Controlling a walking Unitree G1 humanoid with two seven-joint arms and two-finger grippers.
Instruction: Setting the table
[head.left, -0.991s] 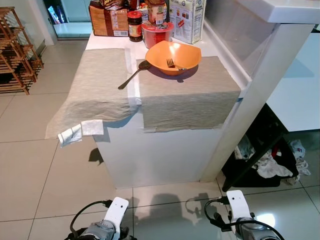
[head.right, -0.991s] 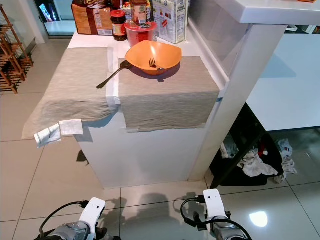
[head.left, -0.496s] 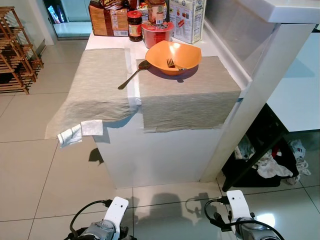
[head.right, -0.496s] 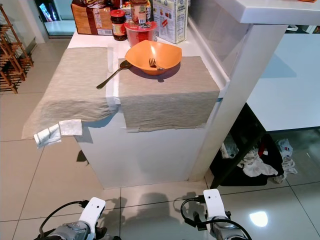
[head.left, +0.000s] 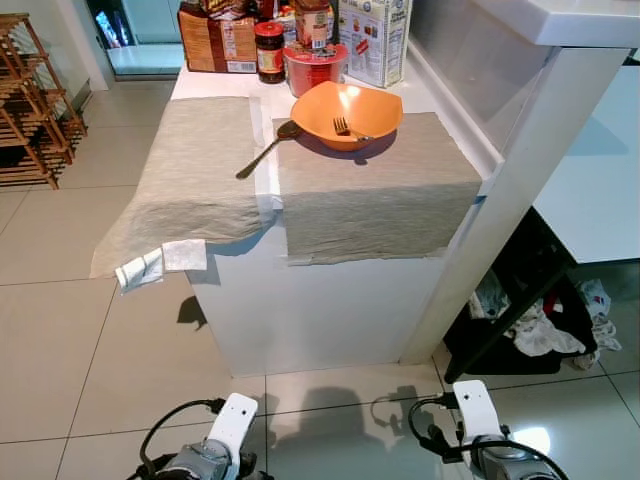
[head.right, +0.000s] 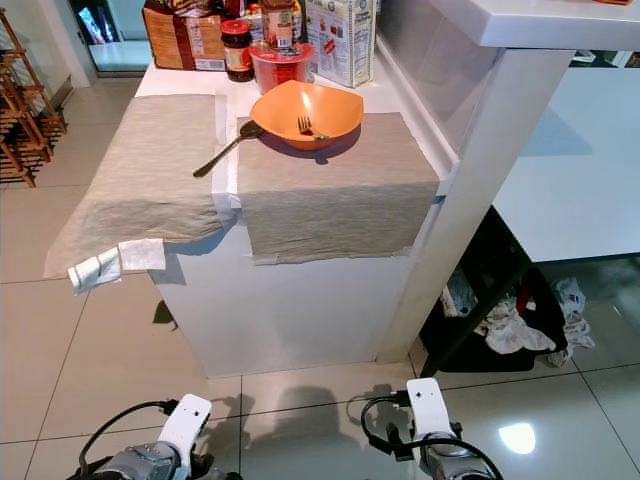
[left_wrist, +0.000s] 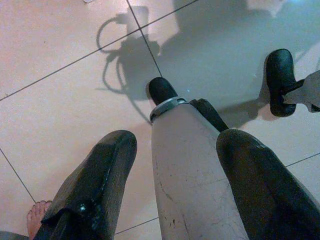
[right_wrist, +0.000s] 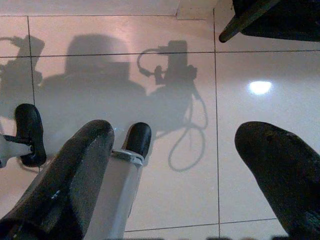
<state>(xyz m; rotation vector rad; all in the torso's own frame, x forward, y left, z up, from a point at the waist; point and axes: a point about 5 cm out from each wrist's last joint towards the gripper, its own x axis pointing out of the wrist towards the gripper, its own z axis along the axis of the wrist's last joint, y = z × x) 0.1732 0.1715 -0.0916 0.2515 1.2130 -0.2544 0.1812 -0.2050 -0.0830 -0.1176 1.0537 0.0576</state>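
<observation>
- While both arms hang low near the floor, the left gripper (left_wrist: 175, 150) has its two black fingers (left_wrist: 95, 175) spread apart around nothing, with the robot's own pale leg and black foot seen between them against the tiles
- Likewise the right gripper (right_wrist: 195, 170) is spread wide and empty above the glossy floor (right_wrist: 165, 200), its fingertips in view
- On the white counter (head.left: 330, 300) lie two grey placemats: the left placemat (head.left: 190, 170) droops over the counter's left edge, and the right placemat (head.left: 375, 190) hangs a little over the near edge
- An orange bowl (head.left: 347, 112) sits at the far edge of the right placemat, with a fork (head.left: 345, 127) resting inside it, its handle partly lost against the bowl's wall
- A spoon (head.left: 267, 150) lies slanted across the gap between the two mats, its bowl end touching or just beside the orange bowl; which of the two is hard to tell
- Packets, a dark jar (head.left: 270, 50), a red tub (head.left: 316, 66) and a white carton (head.left: 375, 40) crowd the counter's far end, their tops cut off
- A white folded cloth (head.left: 160, 264) hangs from the left mat's near corner
- Bare toes (left_wrist: 37, 217) of a person show at the left wrist view's corner, mostly cut off
</observation>
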